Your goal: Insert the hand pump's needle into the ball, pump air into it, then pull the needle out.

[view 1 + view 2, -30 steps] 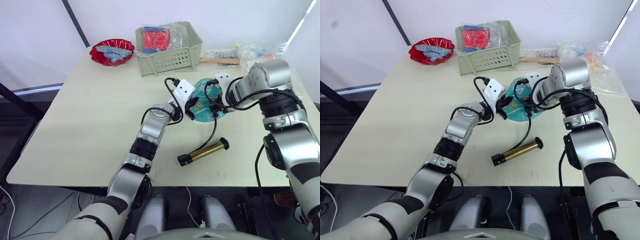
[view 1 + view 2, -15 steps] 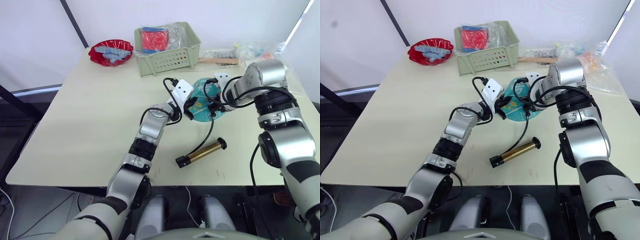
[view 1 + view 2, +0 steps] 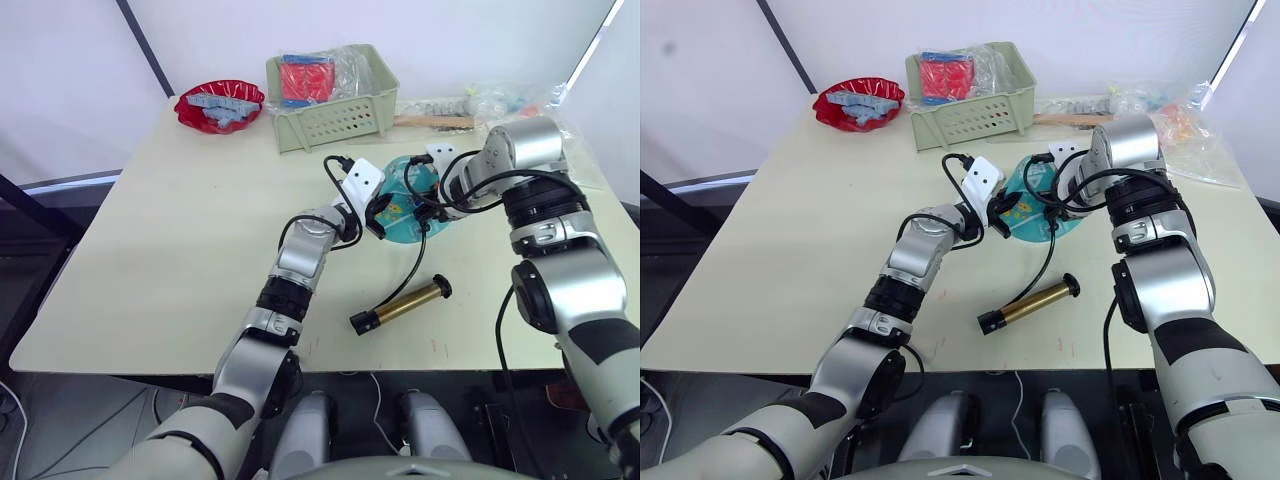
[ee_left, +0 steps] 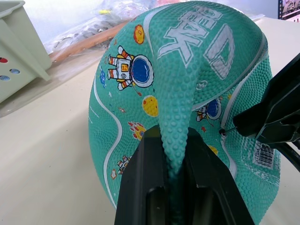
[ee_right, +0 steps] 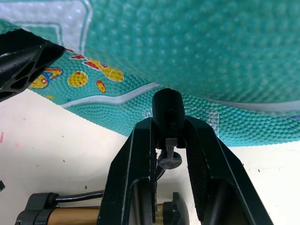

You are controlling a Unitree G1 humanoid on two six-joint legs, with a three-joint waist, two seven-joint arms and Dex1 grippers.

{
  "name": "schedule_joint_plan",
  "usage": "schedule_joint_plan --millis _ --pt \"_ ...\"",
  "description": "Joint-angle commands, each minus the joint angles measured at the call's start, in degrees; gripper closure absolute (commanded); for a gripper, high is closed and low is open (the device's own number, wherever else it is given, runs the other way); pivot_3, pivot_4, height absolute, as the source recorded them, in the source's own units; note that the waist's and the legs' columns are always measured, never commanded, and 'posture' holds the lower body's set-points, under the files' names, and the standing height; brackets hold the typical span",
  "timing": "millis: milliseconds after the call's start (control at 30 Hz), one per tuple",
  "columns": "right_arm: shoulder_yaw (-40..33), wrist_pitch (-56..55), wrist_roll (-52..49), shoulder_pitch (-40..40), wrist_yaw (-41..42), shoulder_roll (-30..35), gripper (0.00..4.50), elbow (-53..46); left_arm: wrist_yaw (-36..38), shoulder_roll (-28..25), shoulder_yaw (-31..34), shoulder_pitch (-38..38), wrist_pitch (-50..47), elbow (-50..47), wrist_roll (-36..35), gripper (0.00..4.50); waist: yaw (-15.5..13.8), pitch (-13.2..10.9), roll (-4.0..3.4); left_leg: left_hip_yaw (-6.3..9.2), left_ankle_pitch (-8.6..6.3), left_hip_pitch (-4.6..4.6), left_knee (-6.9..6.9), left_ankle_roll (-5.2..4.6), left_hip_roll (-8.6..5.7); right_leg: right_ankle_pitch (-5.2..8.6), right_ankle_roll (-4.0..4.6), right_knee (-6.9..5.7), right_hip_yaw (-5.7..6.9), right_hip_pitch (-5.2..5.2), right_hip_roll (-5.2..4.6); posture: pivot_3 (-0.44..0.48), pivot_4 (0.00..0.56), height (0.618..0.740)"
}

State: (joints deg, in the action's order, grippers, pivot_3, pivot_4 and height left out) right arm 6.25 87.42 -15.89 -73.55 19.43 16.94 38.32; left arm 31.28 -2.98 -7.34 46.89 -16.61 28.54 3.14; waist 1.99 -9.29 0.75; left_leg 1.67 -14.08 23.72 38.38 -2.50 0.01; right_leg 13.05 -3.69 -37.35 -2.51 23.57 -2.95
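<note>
Tabletop (image 3: 170, 230) of pale cream, matte and rectangular, stands against a white backdrop crossed by a dark diagonal pole (image 3: 140, 48); dark flooring shows beyond the left edge. Along the far side sit a red bowl (image 3: 219, 103) holding blue-grey pieces, a pale green perforated basket (image 3: 335, 98) with a red item in clear wrapping, a wooden-handled tool (image 3: 436, 122) and crinkled plastic bags (image 3: 1185, 130) toward the right corner.

The ball (image 3: 405, 210), teal with cartoon astronaut prints, is held up off the table in front of the basket and looks partly deflated, its skin folded into a ridge. The left gripper (image 4: 176, 183) is closed on that ridge: in the left wrist view the rubber fold is pinched between the two black fingers (image 4: 140, 187). The right gripper (image 5: 168, 140) meets the ball from the opposite side, its fingers clamped on the small black fitting (image 5: 168, 110) that carries the needle; the fitting's tip sits against the ball's pebbled surface, and the pin itself is hidden, so how deep it lies cannot be told.

The hand pump (image 3: 402, 304) lies flat on the table nearer the robot, apart from the ball, angled with one black end cap toward the front edge. Its thin black hose (image 3: 420, 262) curves up from it to the right gripper.
</note>
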Motion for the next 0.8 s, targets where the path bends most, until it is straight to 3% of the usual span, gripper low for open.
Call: schedule_joint_plan --millis 33,800 --pt "-0.3 -4.9 -0.5 0.6 2.1 -2.7 4.12 -0.4 3.6 3.1 -4.6 -1.4 -0.8 -1.1 -1.0 4.49 0.1 0.0 0.00 0.00 0.00 -0.01 0.00 0.00 0.00 0.00 0.00 0.00 0.00 0.00 0.00 0.000 0.150 0.738" --pt "0.9 -9.1 1.8 5.6 7.6 -1.2 4.12 -3.9 4.0 2.8 -4.7 -1.6 -0.3 -0.4 -0.7 4.49 0.2 0.0 0.03 0.04 0.01 -0.04 0.00 0.01 -0.01 0.00 0.00 -0.06 0.01 -0.01 0.00 0.000 0.150 0.738"
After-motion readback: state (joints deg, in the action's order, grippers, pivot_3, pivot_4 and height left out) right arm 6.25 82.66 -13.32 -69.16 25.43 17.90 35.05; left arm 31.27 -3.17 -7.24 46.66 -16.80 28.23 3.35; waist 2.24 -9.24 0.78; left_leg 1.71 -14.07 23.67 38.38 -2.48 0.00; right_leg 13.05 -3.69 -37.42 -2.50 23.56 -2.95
